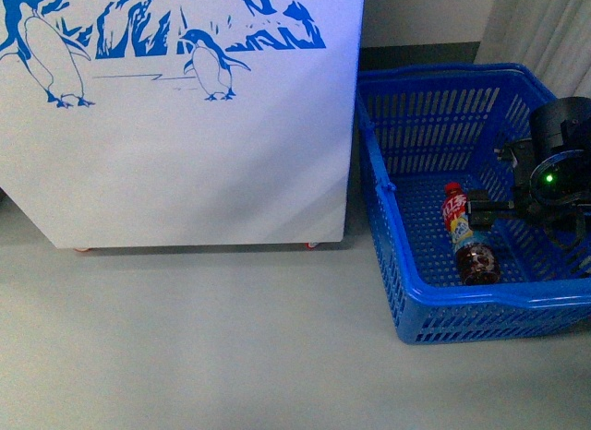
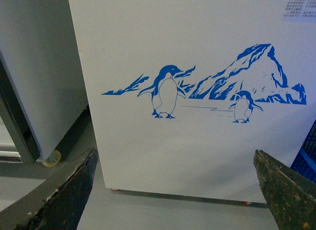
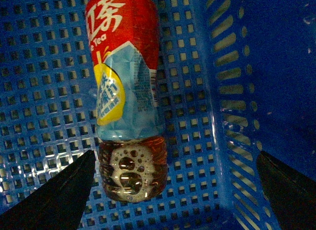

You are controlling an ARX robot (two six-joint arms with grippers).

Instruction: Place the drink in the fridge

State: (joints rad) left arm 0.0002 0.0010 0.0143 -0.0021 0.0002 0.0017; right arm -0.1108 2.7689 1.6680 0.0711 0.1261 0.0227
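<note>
The bottle (image 1: 466, 238) is found lying on its side on the bottom of a blue plastic basket (image 1: 489, 296), not in the fridge (image 1: 185, 153). Its red cap is pointed toward the far wall of the basket and its base toward the near wall. In the right wrist view the red, white and blue label can be read, and dark reddish-brown liquid with some bubbles is seen at the base. The right gripper (image 3: 175, 153) is held inside the basket, just beside the bottle. Its two fingers (image 3: 54, 195) are spread wide apart and nothing is gripped between them. The base of the bottle is seen between the fingers, nearer to one of them than to the other, and whether that finger touches it cannot be told. In the front view the basket stands on the grey floor (image 1: 185, 356) just to the right of the fridge. The fridge is a large white box with a blue drawing of penguins and mountains on its side, and two small red wheels (image 1: 83, 250) are seen under its lower edge. The left gripper (image 2: 174, 153) is turned toward this drawing. Its fingers are also wide apart and empty. A plain grey cabinet (image 2: 39, 67) on a beige caster (image 2: 51, 159) is seen near the fridge in the left wrist view.
</note>
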